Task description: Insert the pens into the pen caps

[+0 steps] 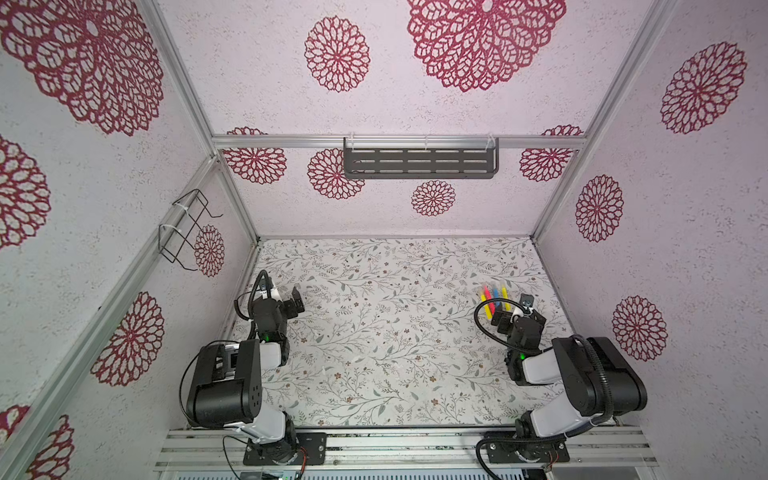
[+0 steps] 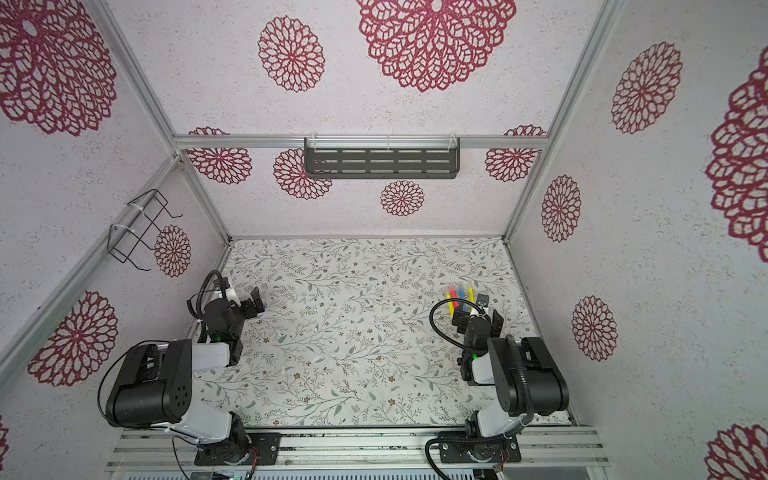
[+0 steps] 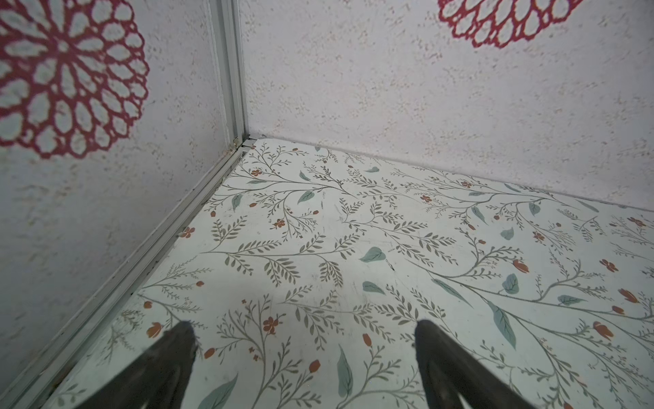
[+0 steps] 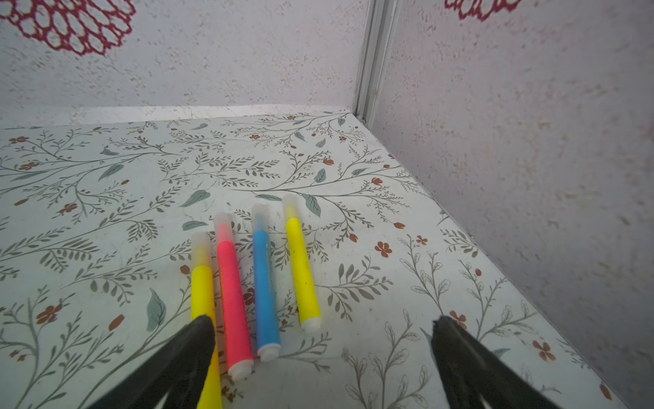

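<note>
Several pens (image 4: 264,283) lie side by side on the floral table (image 4: 106,212) at the back right: yellow (image 4: 202,283), pink (image 4: 231,294), blue, yellow (image 4: 300,269). A translucent pen cap (image 4: 223,226) covers the far end of each. In both top views the row of pens (image 1: 494,300) (image 2: 459,300) lies just beyond my right gripper (image 1: 515,309) (image 2: 471,311). That right gripper (image 4: 323,322) is open and holds nothing; one finger (image 4: 198,340) overlaps the near end of the first yellow pen. My left gripper (image 3: 304,329) (image 1: 297,303) (image 2: 257,302) stands open over bare table by the left wall.
The right wall (image 4: 531,177) and a corner post (image 4: 375,53) stand well away from the pens. A dark slotted shelf (image 1: 419,160) hangs on the back wall and a wire rack (image 1: 187,232) on the left wall. A few small pale specks (image 1: 355,357) lie mid-table, too small to identify.
</note>
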